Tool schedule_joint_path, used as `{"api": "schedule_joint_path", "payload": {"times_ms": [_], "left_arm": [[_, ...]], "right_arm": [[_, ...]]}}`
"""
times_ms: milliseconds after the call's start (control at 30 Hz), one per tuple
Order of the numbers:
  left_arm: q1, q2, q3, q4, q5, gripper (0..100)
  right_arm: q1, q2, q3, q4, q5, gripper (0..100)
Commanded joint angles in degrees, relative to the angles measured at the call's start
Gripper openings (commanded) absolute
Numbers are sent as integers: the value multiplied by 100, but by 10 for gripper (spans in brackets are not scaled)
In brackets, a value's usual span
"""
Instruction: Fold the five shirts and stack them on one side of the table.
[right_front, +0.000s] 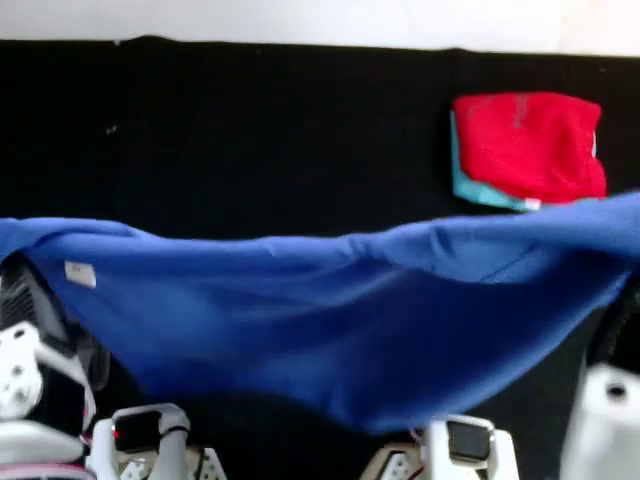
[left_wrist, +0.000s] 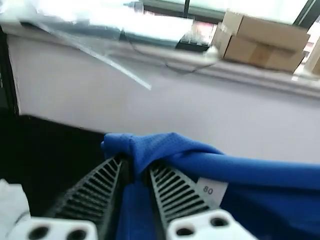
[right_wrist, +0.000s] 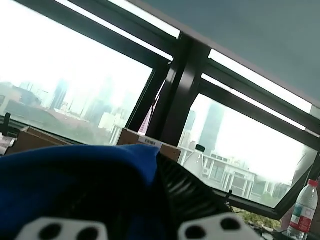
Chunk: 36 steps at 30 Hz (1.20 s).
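Note:
A blue shirt (right_front: 330, 320) hangs stretched in the air across the near side of the black table (right_front: 250, 130), held up at both ends and sagging in the middle. My left gripper (left_wrist: 135, 172) is shut on one bunched corner of the blue shirt (left_wrist: 165, 150), near its white size tag (left_wrist: 207, 190). My right gripper (right_wrist: 150, 175) is raised high and tilted upward, shut on the other end of the blue shirt (right_wrist: 60, 180). A folded red shirt (right_front: 530, 145) lies on a folded teal shirt (right_front: 470, 185) at the far right of the table.
The arm bases (right_front: 150, 440) stand at the table's near edge under the cloth. A white wall (left_wrist: 200, 105) rises behind the table, with cardboard boxes (left_wrist: 260, 37) on its ledge. Windows (right_wrist: 75, 85) and a water bottle (right_wrist: 302, 210) are behind.

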<state>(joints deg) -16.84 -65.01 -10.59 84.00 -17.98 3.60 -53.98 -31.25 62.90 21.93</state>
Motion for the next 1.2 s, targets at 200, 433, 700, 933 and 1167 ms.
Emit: {"api": "schedule_joint_path", "payload": {"times_ms": [200,433,700,933,1167], "left_arm": [[-57,1429,2316,-1670,44,8],[-66,3486,1886,-3059,26,8],[-57,6308,-295,-3077,18,8],[-66,8101,-1191,-3059,18,8],[-66,9112,-1376,-3059,18,8]], "right_arm": [[-224,1499,2404,-1156,26,5],[-611,3495,2580,-2519,53,5],[-673,5938,462,-2501,44,5],[-840,6914,119,-1780,44,5],[-901,7864,136,-1402,35,5]]}}
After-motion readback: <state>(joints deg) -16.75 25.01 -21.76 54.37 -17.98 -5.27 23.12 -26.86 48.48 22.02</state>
